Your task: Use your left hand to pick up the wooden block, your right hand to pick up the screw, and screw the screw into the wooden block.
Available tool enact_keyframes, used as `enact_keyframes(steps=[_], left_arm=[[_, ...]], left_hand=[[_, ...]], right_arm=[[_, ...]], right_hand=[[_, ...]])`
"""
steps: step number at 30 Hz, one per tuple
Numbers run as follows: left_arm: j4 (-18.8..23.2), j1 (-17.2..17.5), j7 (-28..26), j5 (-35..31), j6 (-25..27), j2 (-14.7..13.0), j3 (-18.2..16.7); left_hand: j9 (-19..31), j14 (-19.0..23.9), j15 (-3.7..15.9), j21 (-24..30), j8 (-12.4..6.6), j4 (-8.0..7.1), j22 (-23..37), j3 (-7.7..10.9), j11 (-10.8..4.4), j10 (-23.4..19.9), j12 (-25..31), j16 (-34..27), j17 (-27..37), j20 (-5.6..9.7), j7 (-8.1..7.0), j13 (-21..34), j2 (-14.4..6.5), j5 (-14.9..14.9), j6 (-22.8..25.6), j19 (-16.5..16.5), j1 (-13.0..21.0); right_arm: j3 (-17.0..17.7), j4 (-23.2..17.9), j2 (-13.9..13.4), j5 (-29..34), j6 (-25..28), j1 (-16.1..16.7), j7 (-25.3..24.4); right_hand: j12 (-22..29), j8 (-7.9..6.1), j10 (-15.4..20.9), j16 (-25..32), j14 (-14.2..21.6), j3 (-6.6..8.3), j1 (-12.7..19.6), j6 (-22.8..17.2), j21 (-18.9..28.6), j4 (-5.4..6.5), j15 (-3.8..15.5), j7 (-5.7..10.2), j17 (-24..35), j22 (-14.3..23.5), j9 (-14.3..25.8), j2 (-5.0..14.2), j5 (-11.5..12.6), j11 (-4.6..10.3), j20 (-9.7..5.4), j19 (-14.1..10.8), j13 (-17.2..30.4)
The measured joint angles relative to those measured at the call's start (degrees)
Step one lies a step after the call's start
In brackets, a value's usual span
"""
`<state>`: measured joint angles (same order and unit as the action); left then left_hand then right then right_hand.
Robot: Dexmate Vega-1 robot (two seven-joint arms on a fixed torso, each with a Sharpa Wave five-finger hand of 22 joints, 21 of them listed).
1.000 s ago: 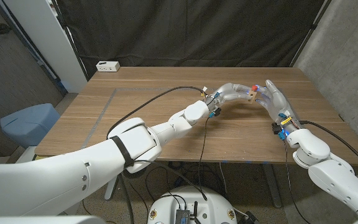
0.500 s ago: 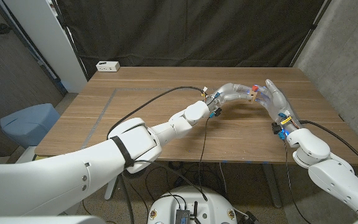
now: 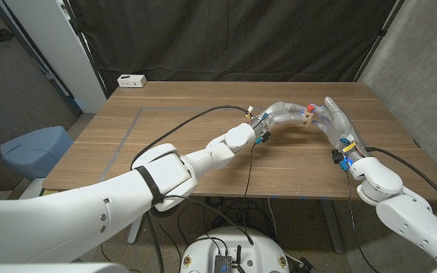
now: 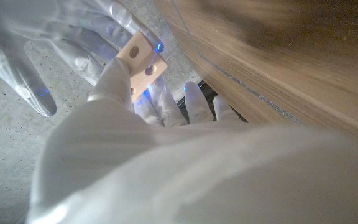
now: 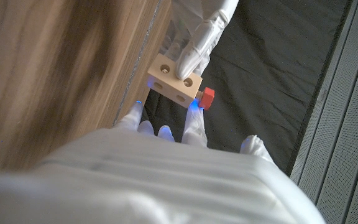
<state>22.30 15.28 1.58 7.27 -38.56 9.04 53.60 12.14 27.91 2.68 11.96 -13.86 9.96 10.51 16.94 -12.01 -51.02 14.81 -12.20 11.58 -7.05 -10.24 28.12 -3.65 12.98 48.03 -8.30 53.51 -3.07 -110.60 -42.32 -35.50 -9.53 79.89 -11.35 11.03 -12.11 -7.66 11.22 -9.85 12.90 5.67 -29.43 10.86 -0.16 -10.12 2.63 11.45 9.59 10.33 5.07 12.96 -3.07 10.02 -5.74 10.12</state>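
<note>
Both arms are built of glossy white, rounded shells joined by bulbous joints. The left arm (image 3: pixel 165 171) carries a black band around its thick near segment, and a black cable loops from that segment out along the forearm to the wrist. The right arm (image 3: pixel 389 189) has a black cable along its forearm and blue and yellow fittings at the wrist. The left hand (image 3: pixel 283 114) and the right hand (image 3: pixel 332 117) are covered in pale, translucent white gloves; small blue lights glow at the fingertips (image 5: pixel 194 107).
</note>
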Motion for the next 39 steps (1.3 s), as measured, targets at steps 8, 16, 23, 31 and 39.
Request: enact_keyframes(steps=[8,16,23,31,39], left_arm=[[-0.1,0.0,0.1,0.1,0.2,0.1,0.0],[-0.2,0.0,0.3,0.4,0.8,0.2,-0.1],[-0.4,-0.2,0.4,0.7,1.4,0.3,-0.1],[-0.6,-0.5,0.7,1.1,2.4,0.5,-0.1],[-0.7,-0.7,0.9,1.4,3.2,0.7,-0.1]], left_hand=[[0.0,0.0,0.0,0.0,0.0,0.0,0.0,0.0,0.05,-0.1,0.0,0.0,0.0,0.0,0.0,0.0,0.0,0.0,0.0,0.0,0.0],[0.0,0.0,0.0,0.0,0.0,0.0,0.0,0.0,0.06,-0.1,0.0,0.0,0.0,0.0,0.0,0.0,0.0,0.2,0.0,0.0,0.0],[0.0,0.0,0.0,0.0,0.0,0.06,0.0,0.06,0.07,-0.1,0.0,0.0,0.0,0.0,0.0,0.0,0.0,0.2,0.0,0.0,0.0],[0.0,0.0,0.0,0.0,0.0,0.25,0.0,0.25,0.13,-0.1,-0.1,0.0,0.0,0.0,0.0,0.0,0.0,0.2,0.0,0.0,0.0],[0.0,0.0,0.0,0.0,0.0,0.25,0.0,0.25,0.13,-0.1,-0.1,0.0,0.0,0.0,0.0,0.0,0.0,0.2,0.0,0.0,0.0]], right_arm=[[0.0,-0.2,0.1,0.1,-0.1,0.2,-0.5],[0.1,-0.4,0.4,0.3,-0.1,0.6,-1.2],[0.1,-0.5,0.6,0.5,-0.1,0.8,-1.7],[0.1,-0.6,0.8,0.6,0.1,0.8,-2.1],[0.0,-0.6,0.8,0.5,0.5,0.8,-2.1]], right_hand=[[0.2,0.01,0.8,0.3,0.2,0.0,0.0,-1.1,0.0,0.0,0.21,-0.23,0.0,0.0,-0.1,0.0,0.0,0.2,0.02,0.0,0.0],[0.2,-0.24,1.6,0.3,0.9,0.36,0.2,-2.4,0.0,0.02,0.5,-0.16,-0.3,0.0,-0.1,0.24,0.0,1.02,-0.1,-0.5,0.0],[0.2,-0.49,2.5,0.3,1.4,0.54,0.5,-3.8,0.0,-0.13,0.93,-0.16,-0.3,0.0,-0.1,0.46,0.4,1.44,0.02,-1.0,0.0],[0.2,-0.67,3.0,0.3,1.5,0.6,0.5,-5.3,0.0,-0.2,0.94,-0.38,-0.3,0.0,-0.1,0.46,0.4,1.99,-0.18,-1.2,0.0],[0.2,-0.67,3.8,0.3,2.0,0.85,0.5,-6.3,0.0,-0.44,1.11,-0.37,-0.3,0.0,-0.1,0.46,0.4,2.36,-0.18,-1.2,0.0]])
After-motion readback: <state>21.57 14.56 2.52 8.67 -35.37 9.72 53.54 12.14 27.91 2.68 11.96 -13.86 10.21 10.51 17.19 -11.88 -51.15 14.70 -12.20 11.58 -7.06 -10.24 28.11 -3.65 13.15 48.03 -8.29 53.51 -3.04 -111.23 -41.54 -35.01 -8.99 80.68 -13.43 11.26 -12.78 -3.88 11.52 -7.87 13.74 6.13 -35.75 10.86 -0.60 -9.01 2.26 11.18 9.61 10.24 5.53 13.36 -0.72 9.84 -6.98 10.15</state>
